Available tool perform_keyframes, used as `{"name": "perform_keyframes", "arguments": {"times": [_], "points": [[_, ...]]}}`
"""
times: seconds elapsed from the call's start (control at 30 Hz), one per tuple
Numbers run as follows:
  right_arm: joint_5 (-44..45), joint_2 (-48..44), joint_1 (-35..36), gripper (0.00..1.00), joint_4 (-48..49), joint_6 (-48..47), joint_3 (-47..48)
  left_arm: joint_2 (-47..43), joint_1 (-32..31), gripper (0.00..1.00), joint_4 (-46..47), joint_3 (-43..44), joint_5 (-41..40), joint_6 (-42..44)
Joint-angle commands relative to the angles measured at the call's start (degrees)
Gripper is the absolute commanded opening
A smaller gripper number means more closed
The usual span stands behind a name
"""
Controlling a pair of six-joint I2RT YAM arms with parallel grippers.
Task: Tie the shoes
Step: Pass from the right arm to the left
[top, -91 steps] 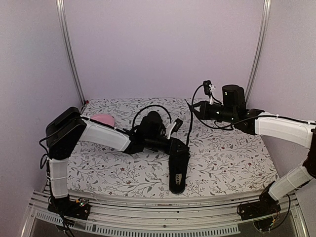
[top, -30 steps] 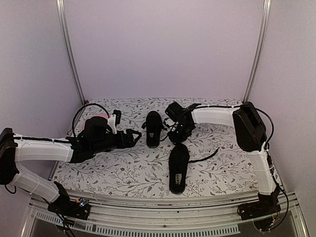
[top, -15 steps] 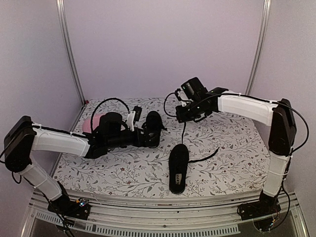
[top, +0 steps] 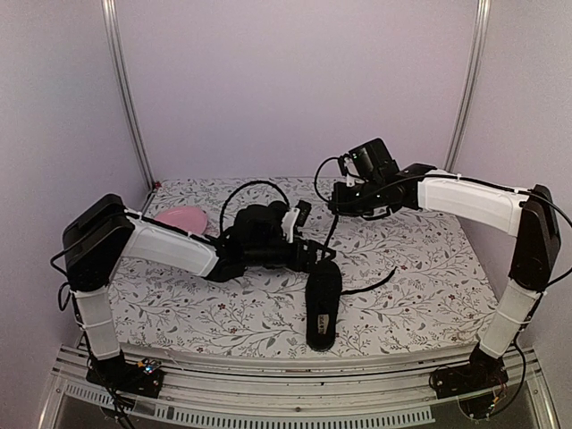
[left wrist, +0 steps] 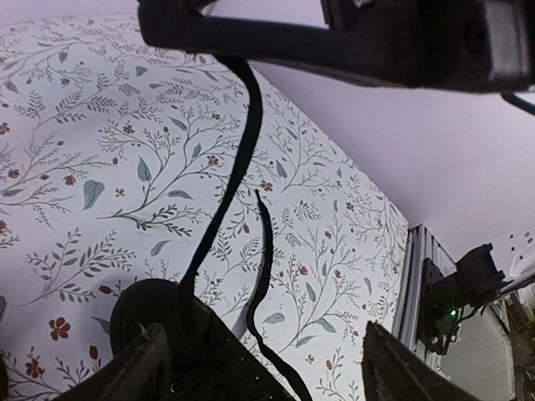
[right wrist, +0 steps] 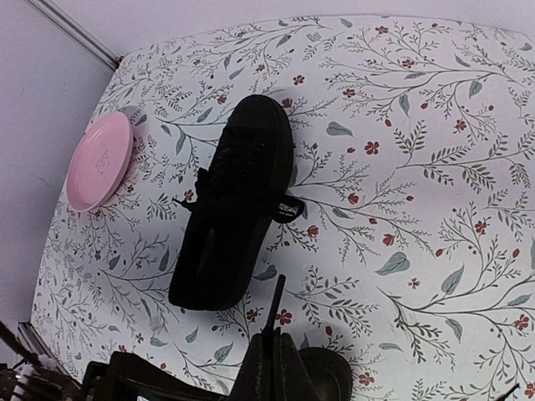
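Right tool (right wrist: 269,347) clamps a thin black lace (left wrist: 224,180) taut above the black flat shoe (top: 323,308), apparently for the wide-open left tool (left wrist: 263,334).

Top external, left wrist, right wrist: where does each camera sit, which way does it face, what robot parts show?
Top external: high behind the bases, looking down over the table; left arm, right arm show.
Left wrist: low, facing across the table; own open jaws, right arm overhead.
Right wrist: raised, facing down on a shoe; own jaws shut on the lace.
Shared: the lace, top and left wrist.
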Motion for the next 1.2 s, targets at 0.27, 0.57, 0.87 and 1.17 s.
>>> {"name": "perform_keyframes", "arguments": {"times": [0.27, 0.57, 0.87, 1.17], "points": [[-1.4, -4.4, 0.0, 0.02, 3.8, 2.3, -1.5, 5.0, -1.9, 0.59, -1.6, 2.6, -0.9, -0.3], [-1.5, -5.3, 0.0, 0.02, 4.4, 2.6, -2.0, 4.8, -3.0, 0.19, -0.8, 2.2, -0.6, -0.6], [-0.5, -3.3, -0.2, 0.02, 5.3, 2.5, -2.5, 1.3, -3.0, 0.00, 1.6, -0.6, -0.7, -1.1], [6.9, -5.1, -4.7, 0.71, 2.2, 6.4, -12.4, -2.7, -2.9, 0.00, -2.1, -4.1, 0.2, -3.1]]}}
